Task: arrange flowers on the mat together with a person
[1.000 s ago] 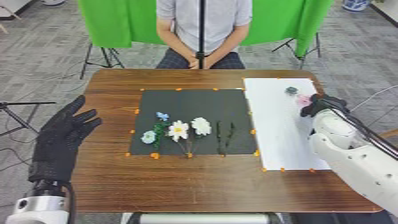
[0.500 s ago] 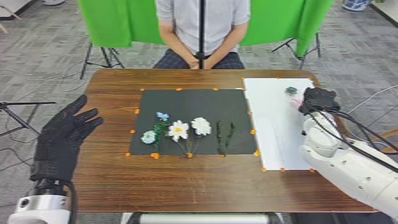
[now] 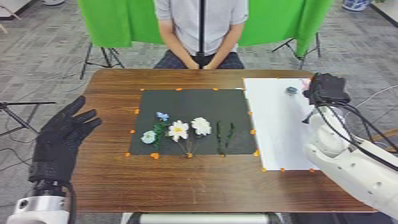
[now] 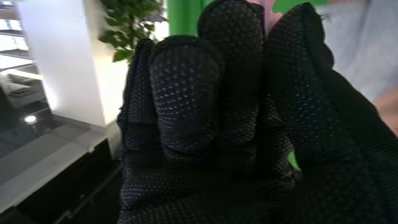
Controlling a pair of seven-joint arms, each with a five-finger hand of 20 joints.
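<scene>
My right hand [image 3: 327,89] is over the far right corner of the white sheet [image 3: 277,125], with the pink flower [image 3: 306,83] partly hidden beside it. In the right wrist view, the thumb and a finger of this hand [image 4: 213,110] pinch the pink flower [image 4: 269,11] at their tips. A small grey-blue flower [image 3: 291,90] lies near the sheet's far end. On the dark mat [image 3: 187,102] lie white flowers [image 3: 178,131] with stems, blue flowers [image 3: 148,136] with green leaves, and dark green stems [image 3: 226,137]. Off the mat's left side, my left hand [image 3: 64,132] is open.
Orange tabs [image 3: 155,156] line the edges of mat and sheet on the brown table [image 3: 213,185]. A black pole [image 3: 202,30] stands beyond the table's far edge, in front of a green cloth [image 3: 111,20].
My right hand has moved up and toward the table's far right corner, and the pink flower has left its place on the sheet with it. The left hand has stayed still.
</scene>
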